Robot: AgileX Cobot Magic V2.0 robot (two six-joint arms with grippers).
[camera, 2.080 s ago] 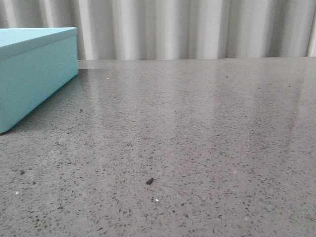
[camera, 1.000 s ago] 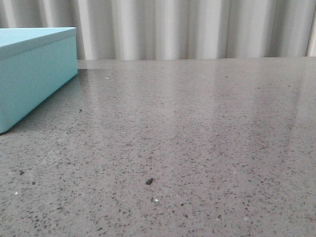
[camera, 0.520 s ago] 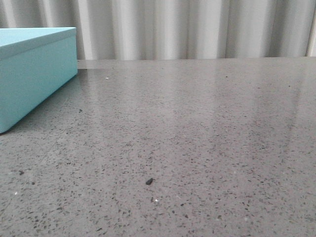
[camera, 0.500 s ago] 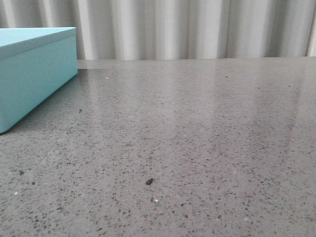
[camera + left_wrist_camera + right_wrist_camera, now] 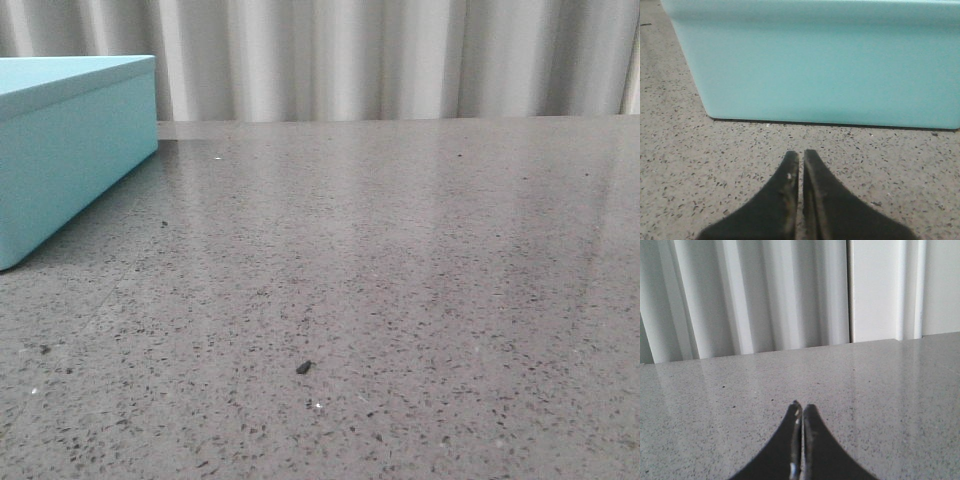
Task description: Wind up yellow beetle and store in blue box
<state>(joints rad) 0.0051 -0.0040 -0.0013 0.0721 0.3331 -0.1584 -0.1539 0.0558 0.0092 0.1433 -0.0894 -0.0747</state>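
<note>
Front view, left to right: the blue box point(image 5: 70, 150) fills the upper left of the frame, its lid closed flush and its long side running back along the left edge; it rests on the grey speckled table point(image 5: 400, 300), which takes up the centre and the whole right side. A small dark speck point(image 5: 303, 367) lies on the table surface just left of centre in the lower part of the frame, well apart from the box. Pale pleated curtains point(image 5: 400, 60) form the band across the top. Neither of my arms appears in this view, and the yellow beetle appears in none of the three views, so I cannot tell where it is.

Left wrist view: my left gripper point(image 5: 801, 159) sits at lower centre, its two dark fingers pressed together with only a hairline slit between them and nothing held. The box wall spans the upper half of the frame, its rounded corner at centre left; my fingertips are near it but apart from it.

Right wrist view: my right gripper point(image 5: 801, 409) sits at lower centre, likewise drawn together tip to tip and holding nothing, above bare table, with the curtains across the upper half
</note>
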